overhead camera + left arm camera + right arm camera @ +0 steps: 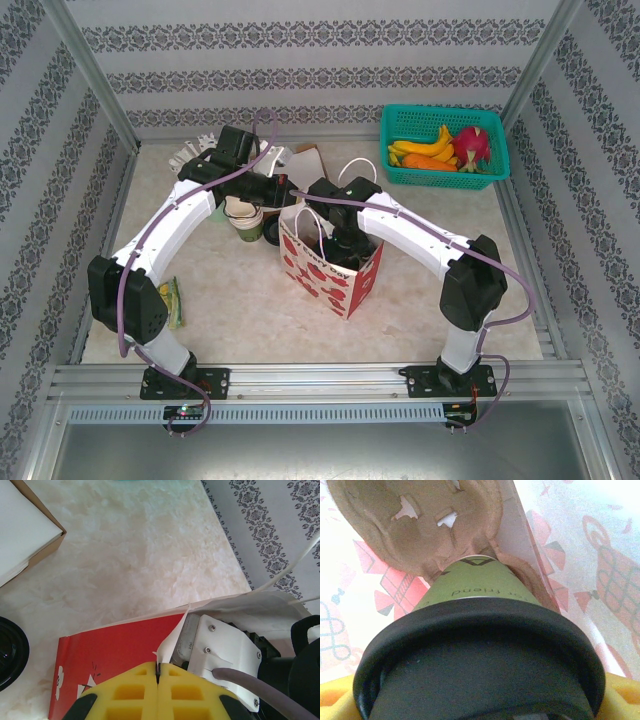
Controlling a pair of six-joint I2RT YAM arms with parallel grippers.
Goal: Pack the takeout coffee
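At the left, the left hand [157, 672] is clenched tight on the white upper edge of the paper bag [345, 285]. Its yellow fingers [130, 692] are pressed together with the paper pinched between them. The bag, red and white with a printed pattern, stands upright on the marble-look tabletop [240, 310] between the two arms. The right arm reaches down into its open mouth.

Inside the bag, the right hand [477, 702] grasps the takeout coffee [480, 590] at its lid, with a yellow finger at each side. The cup is small and made of olive-green paper with dark lettering on its wall. It is capped by a round black plastic lid [480, 645] with a raised rim. Its base sits in a socket of a brown pulp cup carrier [420, 525], with the bag's patterned inner walls around it.

In the far right corner, a teal basket [440, 177] holds fruit.
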